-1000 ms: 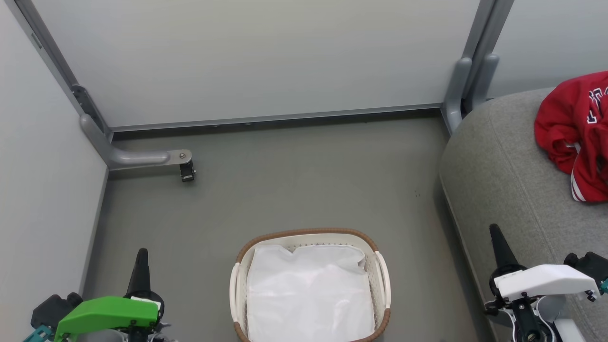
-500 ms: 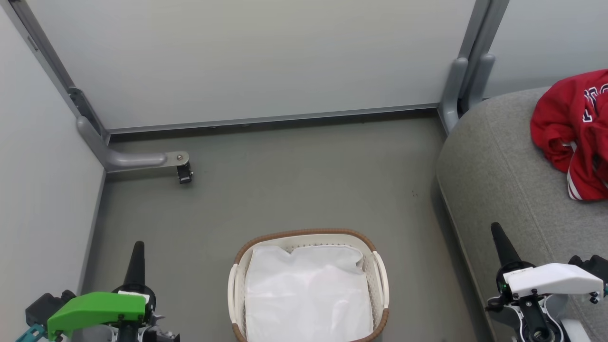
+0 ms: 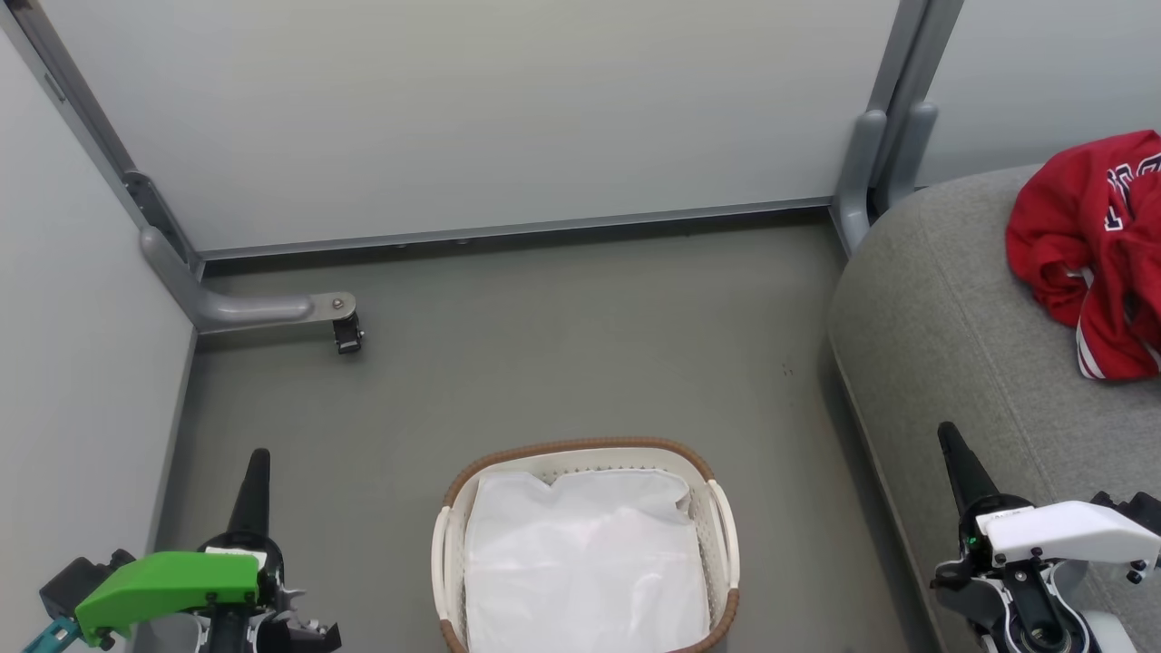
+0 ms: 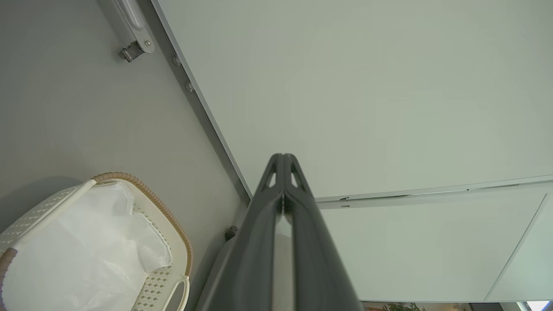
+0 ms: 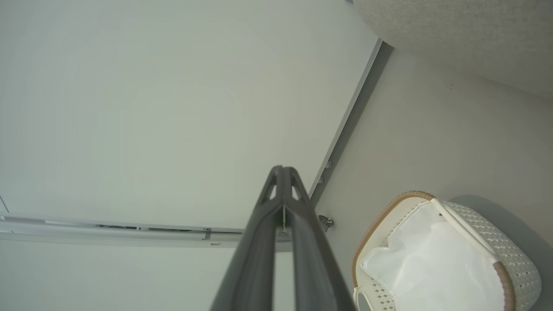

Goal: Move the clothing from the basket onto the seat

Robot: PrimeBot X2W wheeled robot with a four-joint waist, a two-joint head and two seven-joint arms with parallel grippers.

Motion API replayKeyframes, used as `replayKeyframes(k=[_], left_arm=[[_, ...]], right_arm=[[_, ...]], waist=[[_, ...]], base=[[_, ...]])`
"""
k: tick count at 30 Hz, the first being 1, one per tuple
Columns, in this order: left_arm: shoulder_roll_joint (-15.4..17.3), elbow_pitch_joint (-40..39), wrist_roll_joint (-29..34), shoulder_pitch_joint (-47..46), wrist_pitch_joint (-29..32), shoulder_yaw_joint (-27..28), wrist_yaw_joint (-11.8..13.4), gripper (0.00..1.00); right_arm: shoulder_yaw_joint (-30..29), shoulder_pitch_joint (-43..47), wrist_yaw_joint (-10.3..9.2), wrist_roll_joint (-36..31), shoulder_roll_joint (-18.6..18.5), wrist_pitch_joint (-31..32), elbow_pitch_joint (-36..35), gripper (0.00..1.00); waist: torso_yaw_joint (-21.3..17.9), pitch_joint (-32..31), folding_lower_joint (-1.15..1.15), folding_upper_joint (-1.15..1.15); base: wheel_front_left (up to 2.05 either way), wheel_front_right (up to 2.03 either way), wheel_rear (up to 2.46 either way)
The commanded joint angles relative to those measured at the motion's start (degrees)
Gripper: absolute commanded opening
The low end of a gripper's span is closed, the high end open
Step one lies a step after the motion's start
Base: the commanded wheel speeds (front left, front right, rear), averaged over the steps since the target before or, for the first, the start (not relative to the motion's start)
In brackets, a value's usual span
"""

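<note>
Clothing (image 3: 1075,231): the right edge of the head view cuts it; we read only part of its dark lettering.
Basket (image 3: 580,446): its near end runs off the bottom edge.
White sheet (image 3: 580,562): it covers the basket's inside; we cannot see beneath it.
Seat (image 3: 943,317): cut off at right and bottom.

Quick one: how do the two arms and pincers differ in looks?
Left pincer: long dark tapered fingers under a bright green cover. Right pincer: same dark fingers, white cover. Wrist views show triangular cut-outs near the fingertips.
</note>
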Motion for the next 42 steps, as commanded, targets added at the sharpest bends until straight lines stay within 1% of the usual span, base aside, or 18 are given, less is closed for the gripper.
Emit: replayKeyframes(k=[1,11,32,42], left_arm=[[0.1,-0.4,-1.3,-1.3,0.4,0.5,-0.5,0.00],[0.1,-0.7,-5.5,-1.8,1.6,1.2,-0.9,0.00],[0.1,-1.0,-12.6,-2.5,3.8,2.6,-1.6,0.00],[0.1,-0.9,-12.4,-2.4,3.8,2.5,-1.5,0.00]], right_arm=[[-0.3,-1.0,-0.02,1.3,-0.3,0.3,-0.6,0.00],[-0.8,-1.1,-0.02,6.3,-0.4,1.6,-0.8,0.00],[-1.5,-1.0,-0.02,14.5,-0.4,3.7,-1.1,0.00],[-1.4,-1.0,-0.02,14.2,-0.4,3.7,-1.1,0.00]], waist=[[0.0,0.0,0.00,0.00],[-0.4,-0.1,0.00,0.00],[-1.2,-0.3,0.00,0.00],[-1.2,-0.3,0.00,0.00]], base=[[0.00,0.00,0.00],[0.00,0.00,0.00],[0.00,0.00,0.00],[0.00,0.00,0.00]])
